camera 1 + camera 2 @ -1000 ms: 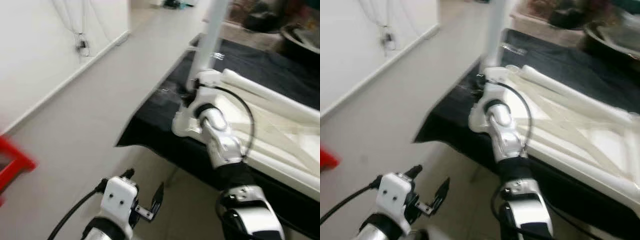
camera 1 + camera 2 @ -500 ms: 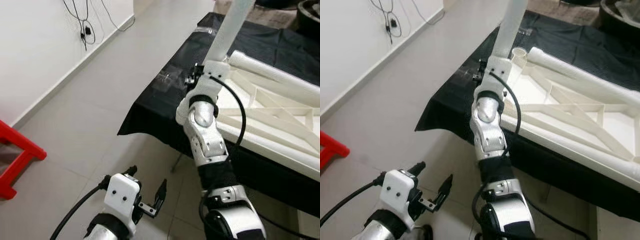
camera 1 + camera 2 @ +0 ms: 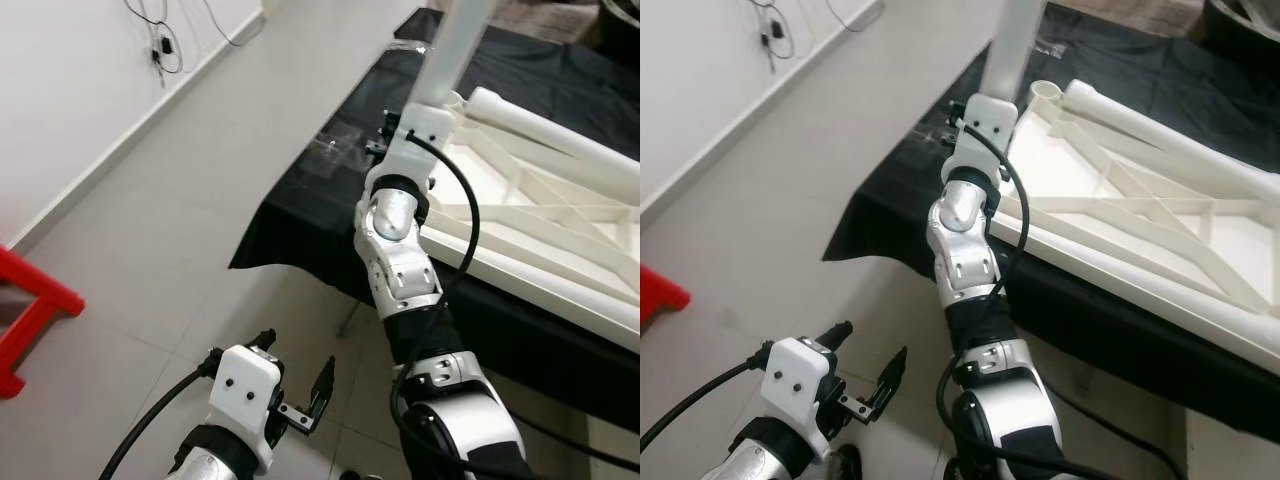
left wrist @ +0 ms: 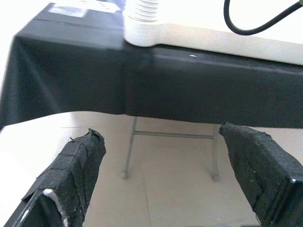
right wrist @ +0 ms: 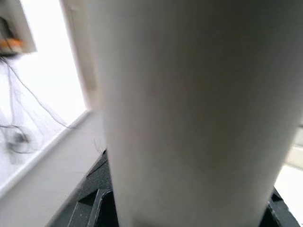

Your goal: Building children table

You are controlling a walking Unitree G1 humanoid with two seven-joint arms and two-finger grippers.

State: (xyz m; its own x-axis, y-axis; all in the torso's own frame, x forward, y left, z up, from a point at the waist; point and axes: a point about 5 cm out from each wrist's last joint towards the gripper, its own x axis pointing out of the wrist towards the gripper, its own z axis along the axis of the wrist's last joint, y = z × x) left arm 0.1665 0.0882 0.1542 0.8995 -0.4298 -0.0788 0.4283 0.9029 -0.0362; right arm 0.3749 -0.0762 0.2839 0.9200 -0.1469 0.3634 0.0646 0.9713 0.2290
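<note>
Black-draped worktop (image 3: 310, 215) carried the upturned white tabletop (image 3: 1160, 215); my right gripper (image 3: 405, 120) clenched a table leg (image 3: 452, 45), needing plumb alignment; left gripper (image 3: 295, 385) hung released.

Table leg (image 3: 452, 45) top beyond frame

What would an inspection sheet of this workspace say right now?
Surface: black cloth-covered table on thin metal legs.
Job's things: white plastic children's tabletop lying underside up; white tubular leg standing upright at its corner.
Clutter: clear plastic wrapping on the black cloth; black tub of things beyond the table.
Grippers: right pincer at the leg's base, fingers hidden; left pincer open, about table height, out past the edge.
Cables: black cable along the right arm; wall wires.
Surroundings: pale tiled floor; red plastic stool.
</note>
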